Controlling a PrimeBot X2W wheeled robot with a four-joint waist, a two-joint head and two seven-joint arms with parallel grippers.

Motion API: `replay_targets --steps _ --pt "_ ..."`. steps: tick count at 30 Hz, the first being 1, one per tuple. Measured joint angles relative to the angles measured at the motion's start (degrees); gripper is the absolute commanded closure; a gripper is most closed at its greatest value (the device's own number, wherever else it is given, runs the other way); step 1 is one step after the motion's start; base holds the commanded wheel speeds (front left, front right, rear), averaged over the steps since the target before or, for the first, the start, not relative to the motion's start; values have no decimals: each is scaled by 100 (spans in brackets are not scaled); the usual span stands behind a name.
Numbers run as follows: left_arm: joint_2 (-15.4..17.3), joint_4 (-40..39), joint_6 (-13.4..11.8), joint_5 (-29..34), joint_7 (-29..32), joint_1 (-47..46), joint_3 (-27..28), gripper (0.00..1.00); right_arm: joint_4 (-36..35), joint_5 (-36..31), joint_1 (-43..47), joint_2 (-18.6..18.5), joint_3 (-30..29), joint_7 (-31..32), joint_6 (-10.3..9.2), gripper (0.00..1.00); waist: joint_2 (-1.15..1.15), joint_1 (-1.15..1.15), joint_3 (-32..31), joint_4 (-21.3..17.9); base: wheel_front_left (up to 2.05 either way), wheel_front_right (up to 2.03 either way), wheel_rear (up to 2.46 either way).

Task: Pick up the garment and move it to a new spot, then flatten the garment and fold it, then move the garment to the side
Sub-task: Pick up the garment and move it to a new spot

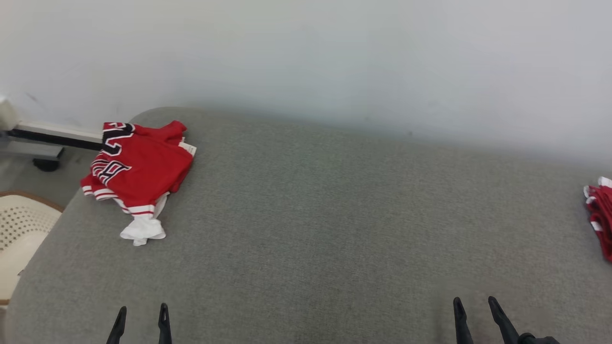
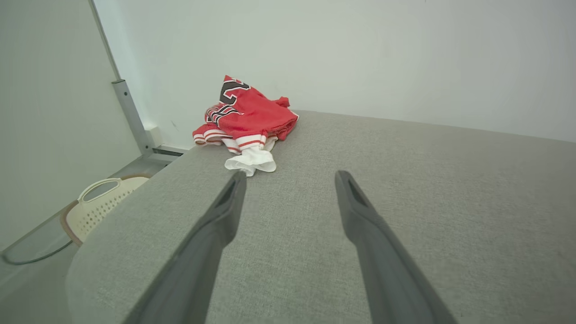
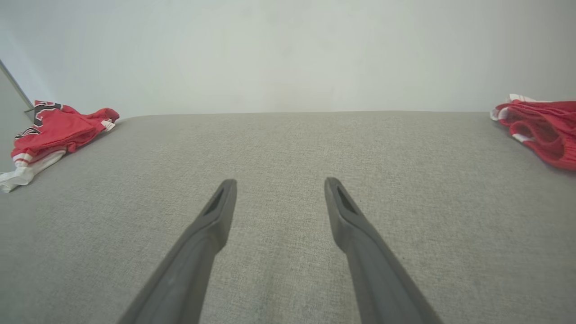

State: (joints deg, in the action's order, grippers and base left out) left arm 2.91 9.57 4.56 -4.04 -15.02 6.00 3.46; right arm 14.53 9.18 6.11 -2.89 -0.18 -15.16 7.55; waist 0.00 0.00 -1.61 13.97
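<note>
Our left gripper (image 1: pixel 143 308) and right gripper (image 1: pixel 474 300) both stand wide open, empty, at the near edge of the gray surface (image 1: pixel 334 215). The red jersey (image 1: pixel 138 167) lies bunched at the far left corner, partly overhanging; we judge a shallow pinch could tip it off toward the basket (image 1: pixel 19 229) below.

One red garment (image 1: pixel 143 167), one red pile (image 1: pixel 601 220), one basket (image 1: pixel 19 229), one left tool (image 1: pixel 143 309), one right tool (image 1: pixel 475 301)
</note>
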Motion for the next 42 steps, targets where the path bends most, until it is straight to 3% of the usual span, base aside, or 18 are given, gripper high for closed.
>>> replay_targets --steps 15,20,36,42 --pt "-3 69 98 15 0 42 237 0 23 235 104 0 277 0 0 0 0 0 -186 1038 0 0 0" --pt "0 -75 -14 -87 0 115 283 0 75 222 -23 2 411 0 0 0 0 0 -195 1266 0 0 0" --pt "-2 -122 -110 -215 0 173 279 0 105 181 -95 2 449 1 0 0 0 1 -141 1329 0 0 0" --pt "35 52 40 -347 0 -587 487 0 -70 78 -161 4 549 0 0 0 0 0 -113 1214 0 0 0"
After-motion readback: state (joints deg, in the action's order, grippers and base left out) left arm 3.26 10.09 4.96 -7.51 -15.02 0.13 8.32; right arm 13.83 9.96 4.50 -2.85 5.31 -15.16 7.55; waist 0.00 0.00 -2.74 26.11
